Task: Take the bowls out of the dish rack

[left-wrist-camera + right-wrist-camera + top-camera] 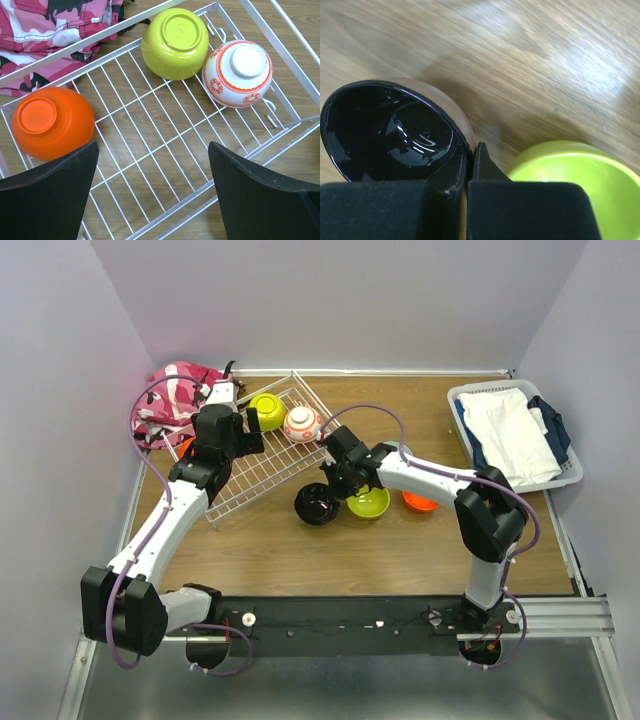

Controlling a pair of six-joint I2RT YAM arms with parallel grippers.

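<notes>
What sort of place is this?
Probably a lab test cell, not a home: plain walls box in a wooden table, robot arms bolted at its edge, dish rack and clothes basket staged on it.

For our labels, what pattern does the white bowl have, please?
White bowl: red bands and roundels; left wrist view.

- Your dish rack (258, 468) is plain white wire.
- In it you have an orange bowl (52, 122), a lime-green bowl (175, 42) and a white bowl (237, 75) with red bands and red round motifs.
- The tan bowl (390, 132) is glossy black inside (the tan shows only as a sliver).
- Beside it you'll see a second lime-green bowl (570, 175) and a second orange bowl (420, 502).
- The cloth (50, 25) is pink camouflage with white and black patches.
- The table (300, 560) is brown wood grain.
</notes>
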